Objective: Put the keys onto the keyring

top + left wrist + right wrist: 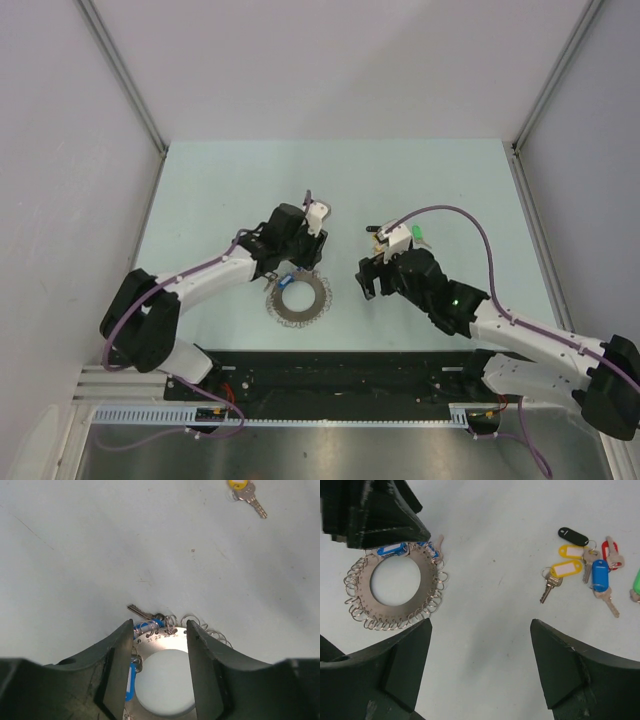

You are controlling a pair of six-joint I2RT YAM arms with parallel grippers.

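Left jaws: partly apart, above the keyring's rim, gripping nothing.
Right jaws: wide, empty.
Flat grey metal keyring edged with wire loops (422,587): on pale worktop (495,530), blue-tagged key (390,549) at its rim.
Loose coloured-tag keys (590,565): clustered well apart.

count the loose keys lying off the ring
6, clustered apart from the keyring: black tag, upper yellow tag, lower yellow tag, red tag, blue tag, green tag cut by the frame edge. More may be hidden.

Flat grey metal keyring (422,592) with silvery wire loops is fitted with a blue plastic tag (390,549); small metal keys (566,569) are tagged black, yellow, blue, red, possibly green.
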